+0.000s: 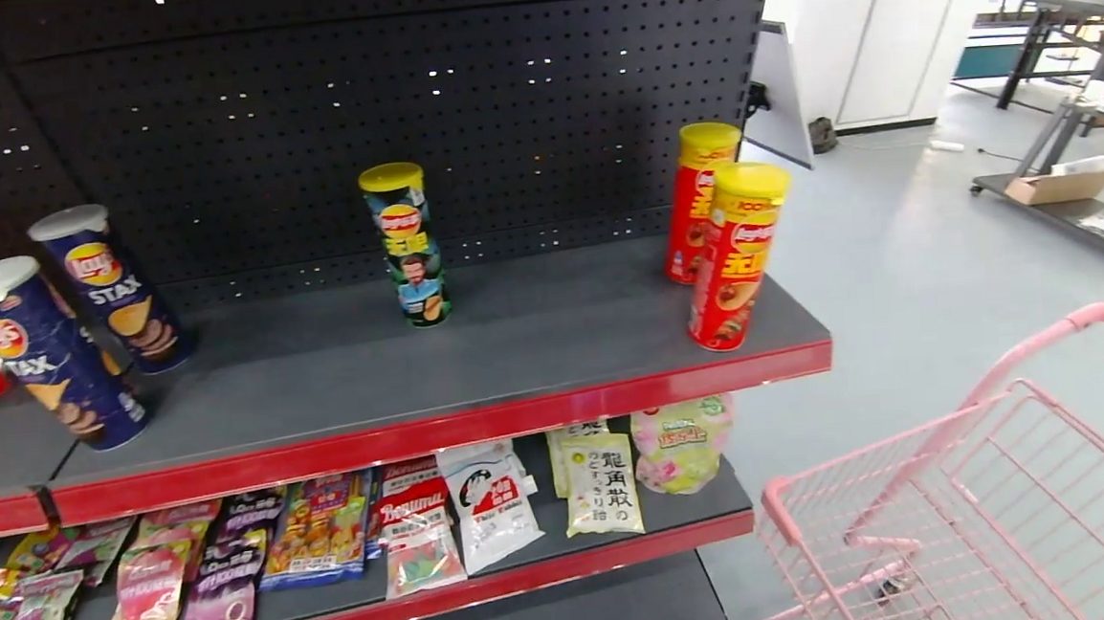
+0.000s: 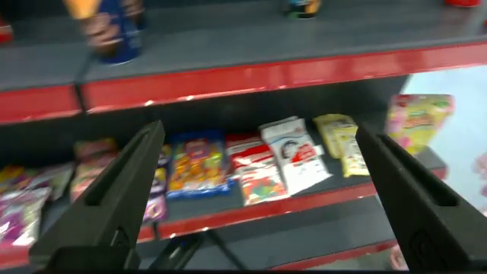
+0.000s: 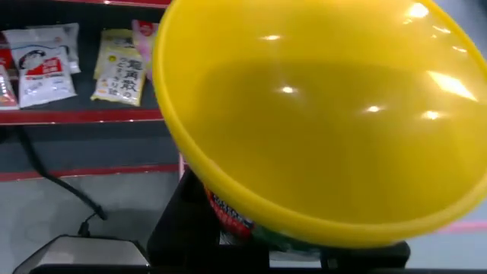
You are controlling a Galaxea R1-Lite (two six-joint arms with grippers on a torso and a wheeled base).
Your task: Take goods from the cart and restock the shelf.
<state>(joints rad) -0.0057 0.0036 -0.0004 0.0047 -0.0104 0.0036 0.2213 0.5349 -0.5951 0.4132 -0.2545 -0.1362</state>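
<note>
So, got a chip can (image 3: 319,114) pinched in the right tool (image 3: 274,245), by the look of it. Yellow lid right up against the right wrist camera, green and red label (image 3: 228,215) just under the rim, body running down into the black of the tool. Can't see the actual contact, so calling that a judgement. Hanging in the air in front of the lower shelf's snack bags (image 3: 46,65), not yet on any shelf.

Left tool (image 2: 259,135) spread wide, holding nothing, pointed at that same row of bags.

Handling-wise: probably very light, a thin cardboard tube, stiff along its length but easy to dent with a hard squeeze. Glossy wrap, so likely a bit slippery. Fragile contents too, so no banging down. Best taken around the middle of the body, never by the plastic lid, likely to pop off. Tall and narrow, so tippy; needs setting down flat and upright before letting go.

Over in the head view: top shelf (image 1: 535,349) across the middle of the frame, two matching red cans (image 1: 735,251) at its right end, a green can (image 1: 409,247) in the centre, blue cans (image 1: 47,350) at the left. Best bet for a home: the stretch of shelf right by the green can, its twin. Pink cart (image 1: 956,487) in the lower right corner.
</note>
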